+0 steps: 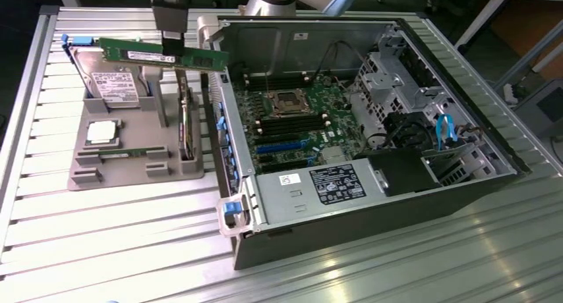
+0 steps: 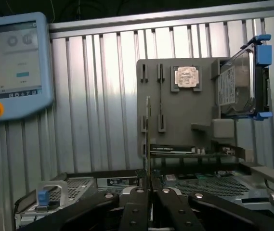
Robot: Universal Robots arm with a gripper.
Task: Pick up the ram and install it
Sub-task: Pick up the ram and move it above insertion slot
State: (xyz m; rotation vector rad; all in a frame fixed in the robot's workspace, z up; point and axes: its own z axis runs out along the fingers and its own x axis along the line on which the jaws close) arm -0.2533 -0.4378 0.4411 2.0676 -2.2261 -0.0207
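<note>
The ram [image 1: 132, 53] is a long green stick with a white label. It hangs level in the air above the grey holder plate [image 1: 132, 174], just outside the open computer case [image 1: 352, 118]. My gripper [image 1: 173, 45] comes down from above and is shut on the stick near its middle. In the wrist view the ram [image 2: 148, 139] shows edge-on as a thin line rising from between the black fingers [image 2: 134, 204]. The motherboard's black memory slots [image 1: 283, 126] lie inside the case, below and to the exterior view's right of the stick.
On the holder plate are a hard drive [image 1: 115, 82], a silver processor chip [image 1: 103, 132], a second green stick [image 1: 123, 153] and an upright card [image 1: 184, 128]. The case wall [image 1: 211, 66] stands close beside the held stick. A teach pendant [image 2: 11, 62] lies on the ribbed metal table [image 1: 88, 250].
</note>
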